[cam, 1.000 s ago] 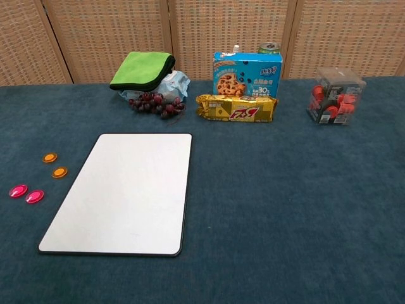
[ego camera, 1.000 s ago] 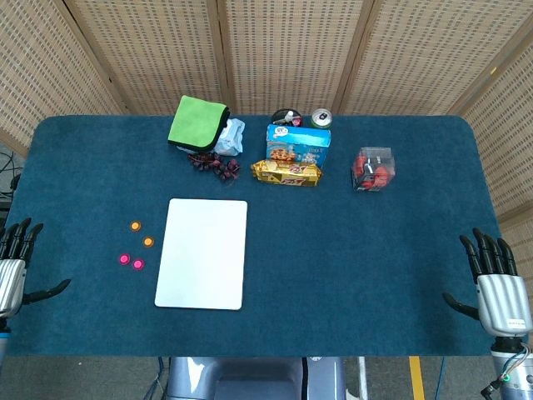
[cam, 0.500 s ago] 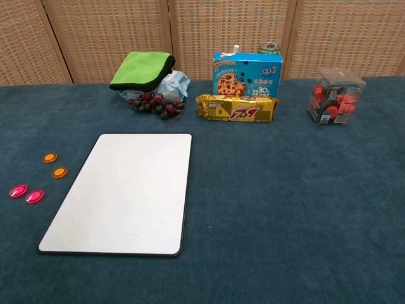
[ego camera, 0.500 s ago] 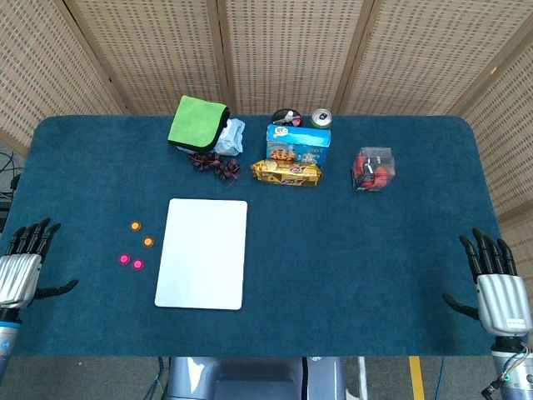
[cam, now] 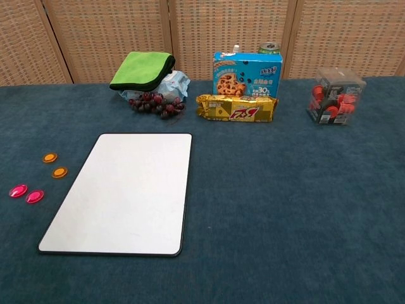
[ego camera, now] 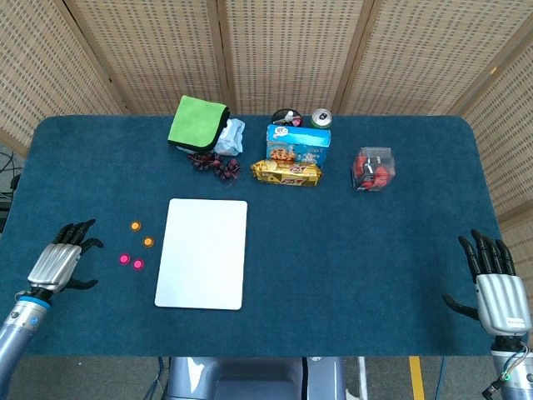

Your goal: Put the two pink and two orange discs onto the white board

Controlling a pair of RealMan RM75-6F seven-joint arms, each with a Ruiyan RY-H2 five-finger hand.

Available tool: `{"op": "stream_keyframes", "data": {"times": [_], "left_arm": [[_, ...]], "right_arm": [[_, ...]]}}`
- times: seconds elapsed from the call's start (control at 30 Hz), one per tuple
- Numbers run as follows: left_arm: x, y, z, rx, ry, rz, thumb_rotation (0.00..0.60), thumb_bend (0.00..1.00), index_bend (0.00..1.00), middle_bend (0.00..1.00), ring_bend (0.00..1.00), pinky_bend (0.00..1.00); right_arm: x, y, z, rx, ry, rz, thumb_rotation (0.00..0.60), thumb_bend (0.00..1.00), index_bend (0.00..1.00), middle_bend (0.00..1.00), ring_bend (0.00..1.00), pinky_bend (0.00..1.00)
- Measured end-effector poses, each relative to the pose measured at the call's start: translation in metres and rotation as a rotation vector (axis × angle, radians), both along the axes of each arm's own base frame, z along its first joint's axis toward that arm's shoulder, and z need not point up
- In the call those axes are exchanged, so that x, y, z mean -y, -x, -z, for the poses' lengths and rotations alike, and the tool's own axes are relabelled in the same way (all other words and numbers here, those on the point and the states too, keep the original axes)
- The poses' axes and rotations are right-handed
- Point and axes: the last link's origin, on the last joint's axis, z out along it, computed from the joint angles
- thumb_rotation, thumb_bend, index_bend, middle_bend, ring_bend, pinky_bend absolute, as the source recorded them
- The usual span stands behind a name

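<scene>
Pink discs (ego camera: 131, 262) lie as a pair on the blue table cloth (ego camera: 375, 250), just left of the white board (ego camera: 202, 252) at about its 9 o'clock edge; the two orange discs (ego camera: 141, 233) sit a little above them, toward 10 o'clock of the board, one just beside the board's edge and one further out. All four are off the board, whose surface is bare.

The chest view shows no hand at all. In the head view the left hand (ego camera: 57, 265) hovers at 9 o'clock of the pink discs, near but apart from them, fingers spread and holding nothing; its arm is cut off by the lower left corner. The right hand (ego camera: 498, 290) is at the table's right edge, well apart from everything, fingers apart and empty, its wrist cut off at the bottom edge.

At 12 o'clock of the board stands a back row: a green cloth (ego camera: 197, 122) over a pale wrapper, dark grapes (ego camera: 213, 162), a blue biscuit box (ego camera: 297, 147) with a gold packet (ego camera: 286, 172) in front, a can (ego camera: 321, 118) half hidden behind the box, and a clear box of red pieces (ego camera: 373, 169).
</scene>
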Motion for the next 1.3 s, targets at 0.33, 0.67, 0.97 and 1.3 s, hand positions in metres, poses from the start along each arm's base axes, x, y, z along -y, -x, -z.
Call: {"op": "stream_keyframes", "data": {"times": [0.33, 0.67, 0.97, 1.3], "left_arm": [[-0.023, -0.020, 0.025, -0.027, 0.080, 0.041, 0.600, 0.16, 0.34, 0.00, 0.00, 0.00], [-0.033, -0.030, 0.049, -0.048, 0.128, 0.035, 0.600, 0.21, 0.36, 0.00, 0.00, 0.00], [-0.036, -0.035, 0.064, -0.065, 0.153, 0.032, 0.600, 0.23, 0.37, 0.00, 0.00, 0.00], [-0.039, -0.036, 0.072, -0.075, 0.160, 0.022, 0.600, 0.28, 0.39, 0.00, 0.00, 0.00]], "right_arm": [[0.000, 0.000, 0.000, 0.006, -0.007, 0.008, 0.600, 0.00, 0.00, 0.00, 0.00, 0.00], [0.000, 0.001, -0.001, 0.012, -0.017, 0.016, 0.600, 0.00, 0.00, 0.00, 0.00, 0.00], [0.000, 0.001, -0.001, 0.018, -0.021, 0.019, 0.600, 0.00, 0.00, 0.00, 0.00, 0.00], [0.000, 0.001, -0.001, 0.022, -0.024, 0.021, 0.600, 0.00, 0.00, 0.00, 0.00, 0.00]]}}
